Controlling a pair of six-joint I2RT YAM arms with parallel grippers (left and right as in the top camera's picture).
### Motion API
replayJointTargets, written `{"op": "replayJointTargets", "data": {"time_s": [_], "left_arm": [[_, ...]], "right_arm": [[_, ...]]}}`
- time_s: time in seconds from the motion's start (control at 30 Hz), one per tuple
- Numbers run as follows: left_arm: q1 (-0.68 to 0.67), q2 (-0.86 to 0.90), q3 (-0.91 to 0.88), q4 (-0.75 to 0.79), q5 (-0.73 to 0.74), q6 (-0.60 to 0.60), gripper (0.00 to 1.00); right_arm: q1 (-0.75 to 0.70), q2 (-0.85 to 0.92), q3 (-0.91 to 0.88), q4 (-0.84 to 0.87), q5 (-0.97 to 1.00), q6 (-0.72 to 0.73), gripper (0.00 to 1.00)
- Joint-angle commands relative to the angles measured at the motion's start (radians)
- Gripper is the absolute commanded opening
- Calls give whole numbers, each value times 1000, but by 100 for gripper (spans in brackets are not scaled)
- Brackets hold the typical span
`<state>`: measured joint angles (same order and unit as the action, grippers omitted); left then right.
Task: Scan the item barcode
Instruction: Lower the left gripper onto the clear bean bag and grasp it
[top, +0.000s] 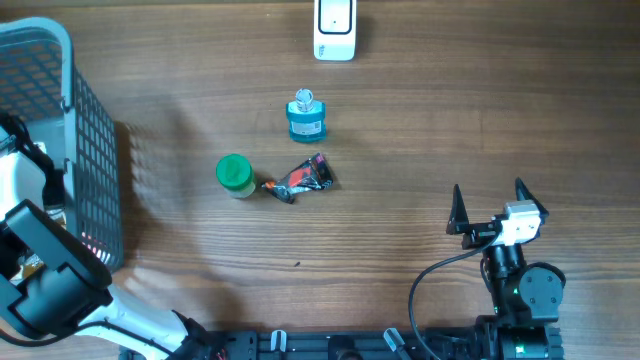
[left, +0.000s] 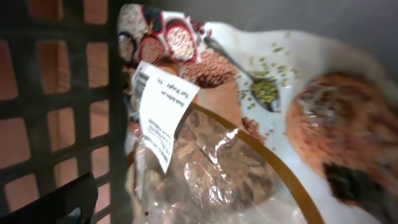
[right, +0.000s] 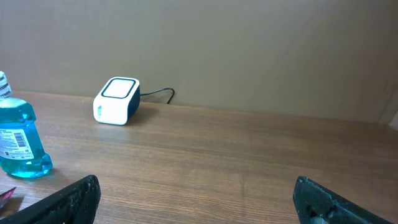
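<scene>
Jaws spread inside the grey plastic mesh basket, the left gripper hovers just above a clear plastic food pouch; pinching its edge, clear of the white barcode label, looks wisest. The right gripper idles, fingers apart.

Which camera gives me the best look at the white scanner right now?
Right wrist: the whole scanner shows from the side, with its cable behind it. Overhead cuts the scanner at the frame's top edge. Left wrist looks at a food packet by the basket mesh; no scanner there.
</scene>
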<state>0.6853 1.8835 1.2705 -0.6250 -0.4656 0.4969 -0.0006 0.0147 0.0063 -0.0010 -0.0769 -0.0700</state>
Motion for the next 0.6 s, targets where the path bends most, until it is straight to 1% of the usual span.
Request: {"op": "replayJointTargets", "data": {"time_s": [0.0, 0.07, 0.17, 0.23, 0.3, 0.33, 0.37, 0.43, 0.47, 0.57], "left_arm": [[1, 19, -3, 5, -68, 19, 100], [1, 33, -3, 8, -68, 14, 100], [2, 77, -3, 11, -71, -10, 97], [2, 110, -3, 11, -71, -22, 91], [2, 129, -3, 21, -71, -54, 87], [2, 135, -3, 28, -71, -59, 81], [2, 135, -3, 34, -71, -59, 68], [2, 135, -3, 47, -71, -59, 36], [2, 135, -3, 50, -71, -59, 27], [2, 135, -3, 58, -71, -60, 19]], "right_arm": [[2, -5, -1, 3, 9, -8, 100], [1, -5, -1, 3, 9, -8, 100], [2, -5, -1, 3, 9, -8, 100], [2, -5, -1, 3, 9, -8, 100], [2, -5, -1, 3, 9, -8, 100], [1, -5, -1, 3, 9, -8, 100], [2, -5, -1, 3, 9, -8, 100], [2, -5, -1, 3, 9, -8, 100], [2, -5, -1, 3, 9, -7, 100], [2, -5, -1, 3, 9, -8, 100]]}}
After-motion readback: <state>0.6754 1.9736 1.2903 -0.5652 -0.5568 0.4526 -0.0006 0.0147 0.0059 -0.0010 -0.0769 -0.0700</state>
